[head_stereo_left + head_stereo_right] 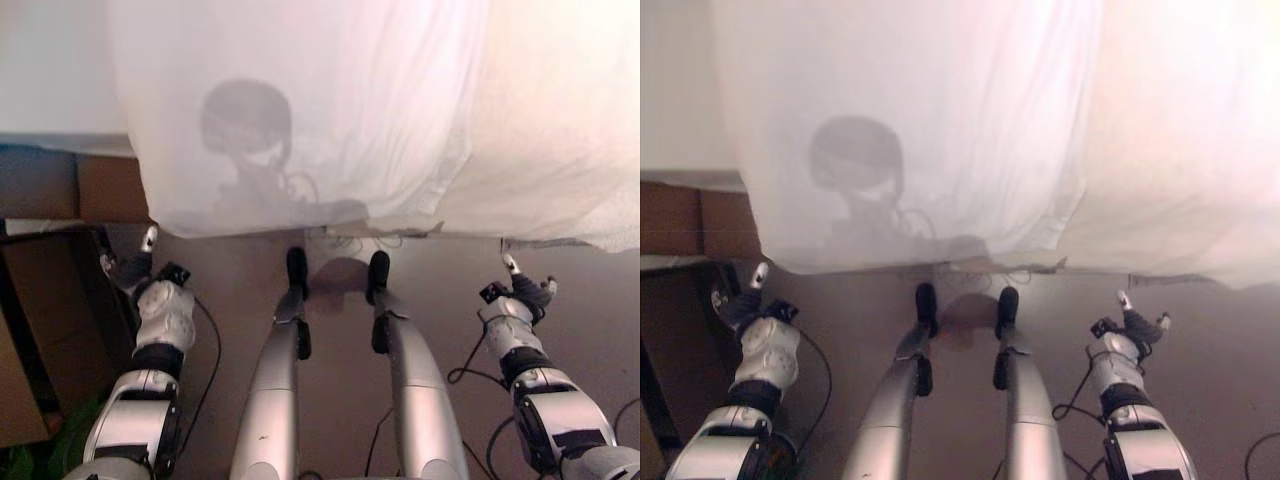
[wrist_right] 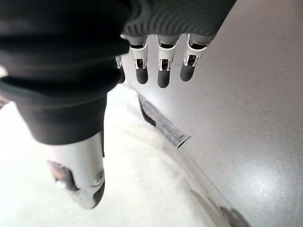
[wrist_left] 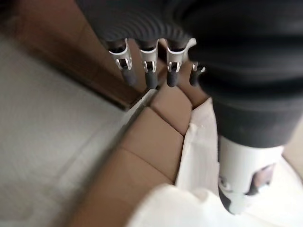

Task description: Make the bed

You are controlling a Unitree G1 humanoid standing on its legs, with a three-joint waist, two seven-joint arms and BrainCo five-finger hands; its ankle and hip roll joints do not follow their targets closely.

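Hands hang low at the bedside, both empty. The left hand (image 1: 140,272) sits below the left corner of the hanging cover, and its fingers (image 3: 150,71) reach out straight with the thumb held apart, gripping nothing. The right hand (image 1: 525,290) hovers just under the cover's hem on the other side, likewise with relaxed, straight fingers (image 2: 163,66) and nothing between them.

The white bed cover (image 1: 300,110) spreads across the bed and drapes over the near edge, its hem (image 1: 300,225) falling toward the grey floor (image 1: 340,400). To the right it bunches into a thicker, rumpled fold (image 1: 560,130), which suggests the smoothing is not finished. Each hand seems placed near the hem so it can take hold of the edge and pull it straight.

The bed's brown padded frame is by the left hand.

A small fabric tag (image 2: 163,124) pokes from the hem near the right hand; any writing on it is too small to read.
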